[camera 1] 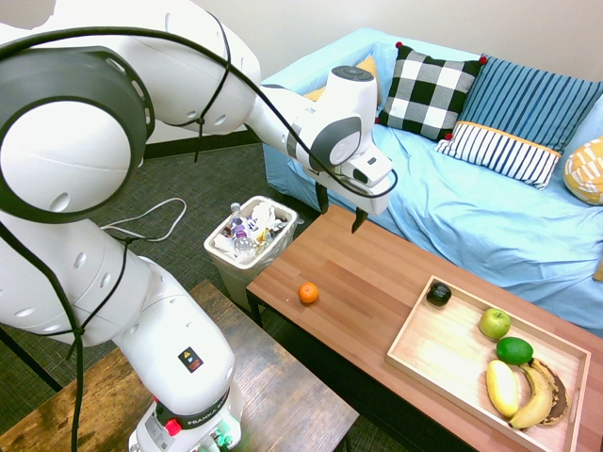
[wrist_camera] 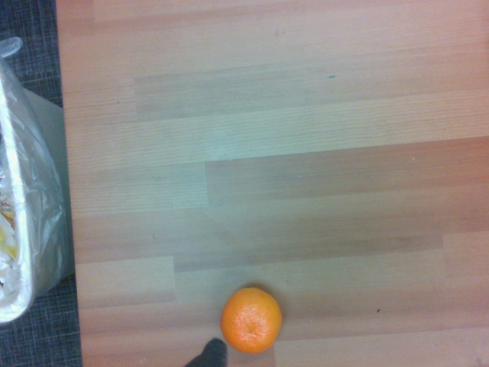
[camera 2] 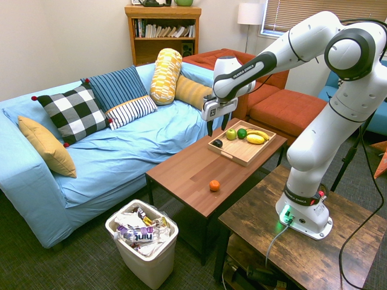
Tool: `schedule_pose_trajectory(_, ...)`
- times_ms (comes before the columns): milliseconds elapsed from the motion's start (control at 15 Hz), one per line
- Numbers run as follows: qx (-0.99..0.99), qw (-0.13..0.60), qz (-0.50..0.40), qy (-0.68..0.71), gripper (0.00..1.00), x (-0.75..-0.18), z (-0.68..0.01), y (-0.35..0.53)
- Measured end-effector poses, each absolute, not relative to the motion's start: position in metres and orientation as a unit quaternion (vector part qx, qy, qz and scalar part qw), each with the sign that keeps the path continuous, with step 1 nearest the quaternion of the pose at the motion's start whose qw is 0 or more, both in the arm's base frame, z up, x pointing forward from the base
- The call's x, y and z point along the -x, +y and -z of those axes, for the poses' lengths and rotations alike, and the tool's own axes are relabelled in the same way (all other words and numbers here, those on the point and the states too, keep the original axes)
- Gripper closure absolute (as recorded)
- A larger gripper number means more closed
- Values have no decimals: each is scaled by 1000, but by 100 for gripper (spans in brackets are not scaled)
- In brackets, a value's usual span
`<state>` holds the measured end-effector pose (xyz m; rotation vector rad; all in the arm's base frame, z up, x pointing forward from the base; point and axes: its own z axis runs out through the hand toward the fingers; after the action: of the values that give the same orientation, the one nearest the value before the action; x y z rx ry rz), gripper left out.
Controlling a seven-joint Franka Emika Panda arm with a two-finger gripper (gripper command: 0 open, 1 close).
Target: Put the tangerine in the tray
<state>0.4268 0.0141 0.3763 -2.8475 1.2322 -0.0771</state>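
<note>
Right, we have one tangerine [camera 1: 308, 294] in play, out on the bare wood of the coffee table [camera 1: 330, 259], near the end beside the bin [camera 1: 226, 254]. The claw [camera 1: 341, 211] is released, its two fingers standing apart with nothing between them, up above the table. From the claw, as the first exterior view shows it, the tangerine lies at about seven o'clock and lower down, and that's the line the next move looks likely to turn on. It's a round fruit (no long axis to fuss over), so almost any grip angle should serve, though a clumsy nudge could set it rolling. One arm, so no contest over who's nearer.

And the count! One tray [camera 1: 405, 354], at four o'clock from the tangerine in that same view, well apart from it. Inside: one green apple [camera 1: 495, 323], one dark green lime [camera 1: 514, 351], one blackish fruit [camera 1: 439, 293], and at least two yellow fruits [camera 1: 503, 388] crowding the far end. Pick-up still to come, I'd judge.
</note>
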Motion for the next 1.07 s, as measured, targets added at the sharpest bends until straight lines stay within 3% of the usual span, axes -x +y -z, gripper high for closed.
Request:
schedule_pose_trajectory(533, 918, 2, 3, 397, 0, -438, -318, 56)
schedule_pose_trajectory(1067, 917, -27, -37, 396, 0, -403, -207, 74)
